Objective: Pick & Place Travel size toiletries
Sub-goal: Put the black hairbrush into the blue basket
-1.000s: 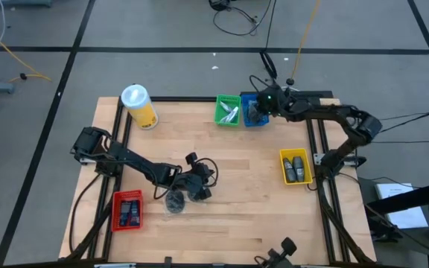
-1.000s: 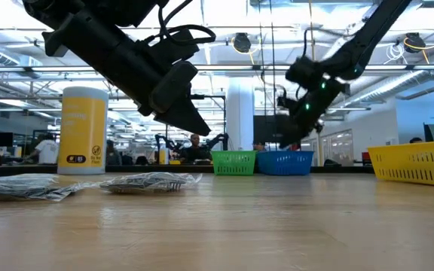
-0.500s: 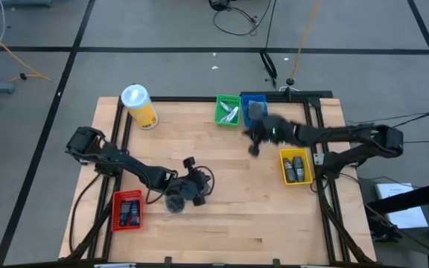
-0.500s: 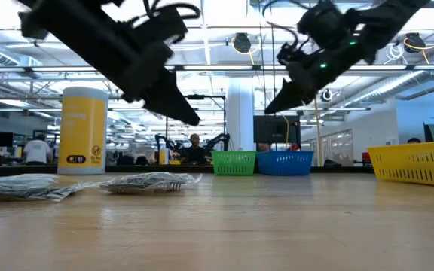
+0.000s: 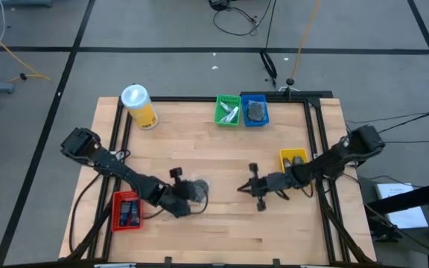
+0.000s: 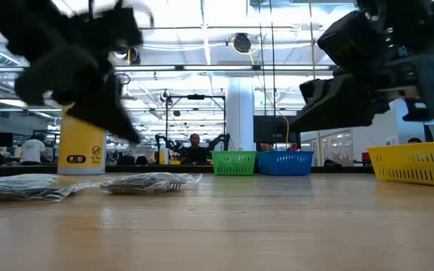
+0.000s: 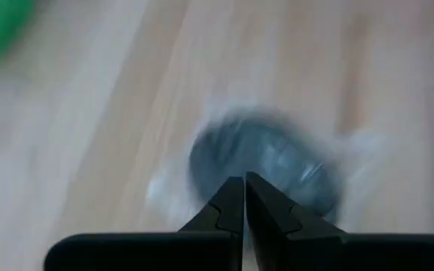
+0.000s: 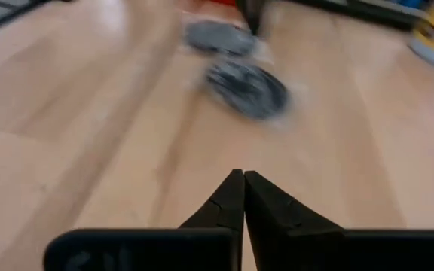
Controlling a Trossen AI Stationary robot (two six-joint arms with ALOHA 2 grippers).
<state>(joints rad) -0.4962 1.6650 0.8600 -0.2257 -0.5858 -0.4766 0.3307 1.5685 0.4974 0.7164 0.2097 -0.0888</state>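
**Right arm swung back from the trays toward the last discs**

Within a second my right claw [image 5: 246, 187] had left the blue tray [image 5: 255, 110] and crossed to mid-worktop [image 5: 222, 149], fingers closed and empty, so I judged that drop done. My left claw [image 5: 187, 201], also pinched shut on nothing, had slid nearer the two wrapped discs [image 8: 247, 86] beside the red tray [image 5: 128, 209].

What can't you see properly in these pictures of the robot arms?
- Left wrist view: the grey disc in its clear wrapper is smeared by motion blur, so its markings are unreadable.
- Low view: both arms are blurred; the left gripper tip is hard to make out.
- High view: the items in the red tray and yellow tray are too small to identify.
- High view: the left arm covers part of the discs.
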